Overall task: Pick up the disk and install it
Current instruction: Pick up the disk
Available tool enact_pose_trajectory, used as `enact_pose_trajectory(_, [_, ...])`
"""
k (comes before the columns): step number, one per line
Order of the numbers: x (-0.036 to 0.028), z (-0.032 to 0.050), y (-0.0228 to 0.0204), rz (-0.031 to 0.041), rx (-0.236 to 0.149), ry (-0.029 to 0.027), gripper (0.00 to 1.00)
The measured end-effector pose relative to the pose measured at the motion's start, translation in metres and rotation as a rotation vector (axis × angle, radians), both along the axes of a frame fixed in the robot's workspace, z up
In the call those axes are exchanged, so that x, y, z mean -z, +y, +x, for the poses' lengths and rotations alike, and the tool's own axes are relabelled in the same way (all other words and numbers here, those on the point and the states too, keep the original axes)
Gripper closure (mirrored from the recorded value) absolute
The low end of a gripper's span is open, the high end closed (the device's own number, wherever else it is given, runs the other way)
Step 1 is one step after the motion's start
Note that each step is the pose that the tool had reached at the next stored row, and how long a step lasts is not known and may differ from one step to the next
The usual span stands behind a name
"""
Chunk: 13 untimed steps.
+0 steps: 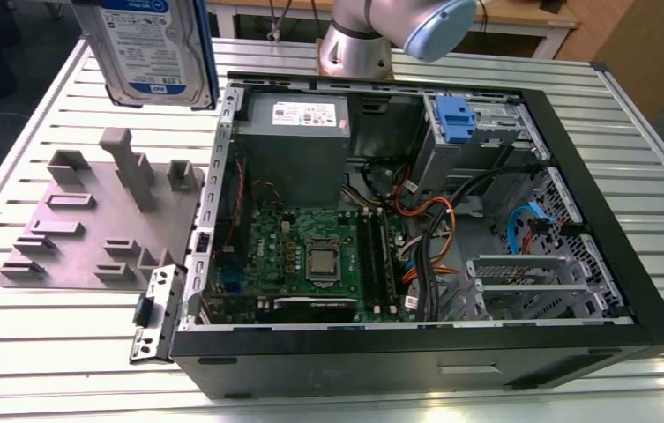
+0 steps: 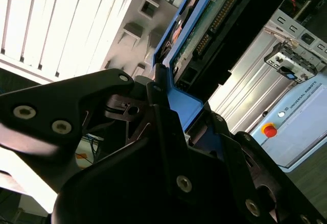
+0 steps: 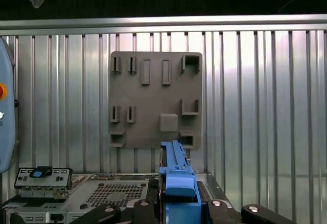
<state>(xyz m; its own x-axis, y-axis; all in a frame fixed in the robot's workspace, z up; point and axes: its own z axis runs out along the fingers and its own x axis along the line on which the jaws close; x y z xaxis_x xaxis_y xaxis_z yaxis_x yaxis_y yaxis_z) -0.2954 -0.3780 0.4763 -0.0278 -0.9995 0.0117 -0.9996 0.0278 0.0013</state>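
Claw: in both wrist views we see the claw (image 3: 178,207), black metal links with bright screw heads. Its fingers (image 3: 145,208) press on either side of a blue rail, so it is gripping the disk (image 3: 176,175).
Disk: flat, rectangular and silver, with a blue-and-white label and blue plastic rails. In the second wrist view we see its green circuit side (image 2: 204,24).
Disk's place: in the exterior view it hangs upright at the upper left of the frame (image 1: 152,48), off the table, its top cut by the frame edge.
Plate: a matte grey plastic plate (image 1: 85,238) with upright posts and slots lies flat below the disk, at the frame's left.
Table: bright ribbed metal slats (image 1: 661,150).
Case: a black computer case (image 1: 614,220) lies open, centre and right of the frame. The disk is outside it, beyond its upper left corner.
Inside: a grey power box (image 1: 296,119), a green board (image 1: 308,251), orange cables (image 1: 426,216) and a metal drive cage (image 1: 473,132) at the upper right.
Room: the disk hangs apart from the plate's posts and from the case's left wall (image 1: 228,141).
Arm: a grey tube with a blue cap (image 1: 391,31), top centre.
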Motion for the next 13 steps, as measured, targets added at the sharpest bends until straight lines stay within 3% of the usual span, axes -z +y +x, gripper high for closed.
enact_pose_trajectory(13, [0.0,0.0231,-0.0004,0.0,0.0,0.0021,0.63])
